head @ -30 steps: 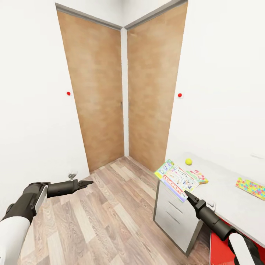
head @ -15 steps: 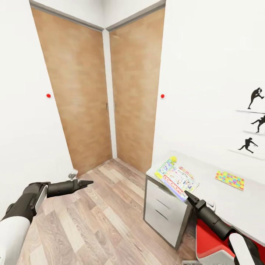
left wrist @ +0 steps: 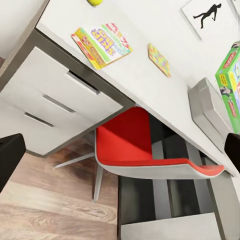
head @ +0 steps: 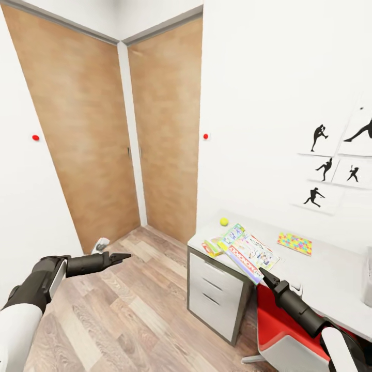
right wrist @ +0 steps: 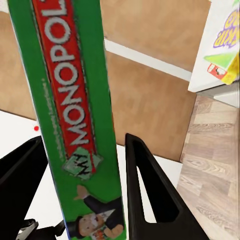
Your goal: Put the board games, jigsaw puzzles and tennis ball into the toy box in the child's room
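The right tool (head: 264,274) is carrying a board game (head: 250,254), the green-edged Monopoly box (right wrist: 70,115), pinched by its rim with the flat lid fanning out above the counter's (head: 330,279) near edge. In the right wrist view the box is standing edge-on between the two fingers, the left one (right wrist: 20,165) close against it, the right one (right wrist: 145,175) seeming to stand a little off. I judge it a thin-edge hold, not a firm clamp across the faces.

The left tool (head: 120,256) is hanging over the floor well away from the counter, tips spread wide apart, holding nothing.

On the counter, beyond the held box, a second game (head: 213,246) is lying flat near the drawer-end corner, with the tennis ball (head: 223,221) behind it toward the wall. A jigsaw puzzle (head: 295,243) is lying farther along the counter. The left wrist view is showing the same game (left wrist: 101,43), the puzzle (left wrist: 159,60) and a pale grey bin (left wrist: 210,107) still farther along, which I take to be the toy box.

The held box looks to be light, stiff cardboard with a glossy printed skin, so it is likely slippery and apt to pivot about a rim grip; a hold nearer the middle of a long edge would be steadier. The puzzle is thin and lying flush, so I expect it needs sliding to the counter's edge or lifting by a corner. The ball will roll away if nudged.
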Robot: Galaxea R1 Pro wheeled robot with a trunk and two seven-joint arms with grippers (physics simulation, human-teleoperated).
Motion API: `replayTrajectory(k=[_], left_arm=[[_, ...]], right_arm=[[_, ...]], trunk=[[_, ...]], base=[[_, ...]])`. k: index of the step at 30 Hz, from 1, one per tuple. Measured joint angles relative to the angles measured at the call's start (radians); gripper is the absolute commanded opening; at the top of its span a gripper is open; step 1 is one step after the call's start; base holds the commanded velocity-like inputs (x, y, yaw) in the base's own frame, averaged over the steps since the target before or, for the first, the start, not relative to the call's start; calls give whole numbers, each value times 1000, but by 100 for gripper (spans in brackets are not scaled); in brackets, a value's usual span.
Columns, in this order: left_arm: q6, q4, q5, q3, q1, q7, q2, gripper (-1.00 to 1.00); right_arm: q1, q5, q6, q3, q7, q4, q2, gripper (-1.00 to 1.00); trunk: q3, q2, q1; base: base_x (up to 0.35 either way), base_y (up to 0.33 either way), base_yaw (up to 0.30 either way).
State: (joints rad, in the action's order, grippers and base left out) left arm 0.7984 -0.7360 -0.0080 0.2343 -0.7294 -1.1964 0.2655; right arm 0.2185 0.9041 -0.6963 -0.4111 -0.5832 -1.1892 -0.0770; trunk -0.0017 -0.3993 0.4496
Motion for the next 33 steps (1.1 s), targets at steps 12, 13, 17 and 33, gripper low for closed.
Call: replayTrajectory(k=[12,13,17,33], left_arm=[[-1,0,0,-2,0,2,0,100],[-1,0,0,-2,0,2,0,100],[-1,0,0,-2,0,2,-1,100],[-1,0,0,-2,0,3,-2,100]], right_arm=[[0,-1,0,0,1,0,-1,-100],[0,-1,0,0,1,0,-1,-100],[0,-1,0,0,1,0,-1,-100],[0,-5,2,-1,5,2,0,-100]], trunk=[[8,0,0],[9,0,0],[11,0,0],[18,0,0]], base=[[0,0,-257],[0,0,-257],[0,0,-257],[0,0,-257]])
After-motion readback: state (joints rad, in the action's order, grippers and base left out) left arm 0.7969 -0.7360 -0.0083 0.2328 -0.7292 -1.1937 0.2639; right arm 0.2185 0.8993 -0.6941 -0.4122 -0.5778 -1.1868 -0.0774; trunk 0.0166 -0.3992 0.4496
